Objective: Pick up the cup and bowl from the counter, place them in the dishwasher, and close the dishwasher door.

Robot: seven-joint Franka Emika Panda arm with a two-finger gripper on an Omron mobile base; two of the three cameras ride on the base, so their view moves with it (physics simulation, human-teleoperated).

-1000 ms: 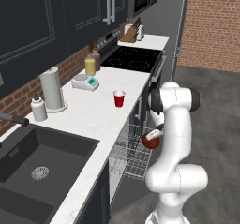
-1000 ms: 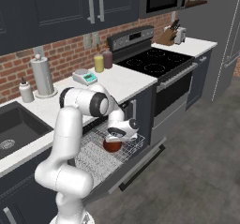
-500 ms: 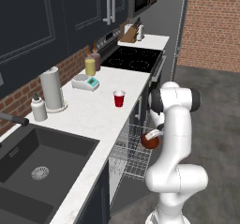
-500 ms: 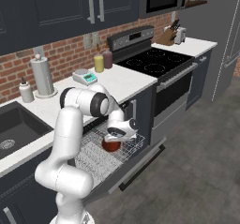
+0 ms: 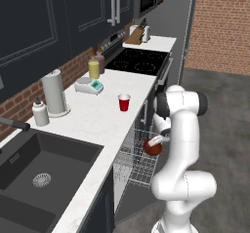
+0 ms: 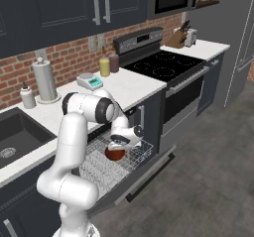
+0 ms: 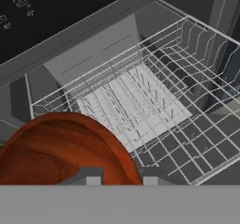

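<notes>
Bowl held over the dishwasher rack

The gripper [image 6: 120,143], its jaws clamped on the rim of the red-brown bowl [image 6: 115,153], holds it above the outer edge of the pulled-out wire rack [image 6: 101,164] over the lowered dishwasher door [image 6: 144,174]. The red cup [image 5: 124,102] stands near the counter's [image 5: 97,122] front edge.

Saw the gripper [image 5: 157,140] low beside the counter [image 5: 100,125], closed on the rim of the bowl [image 5: 152,147]. Held the bowl just above the pulled-out wire rack [image 5: 134,159] of the dishwasher [image 5: 128,188]. Found the cup [image 5: 124,102] upright on the counter, well apart from the bowl. Noted a paper towel roll [image 5: 54,92], a small white bottle [image 5: 39,112], a scale [image 5: 89,86] and two bottles [image 5: 96,66] along the brick wall, a black sink [image 5: 39,173] nearer, a stove [image 5: 139,60] beyond.
</notes>
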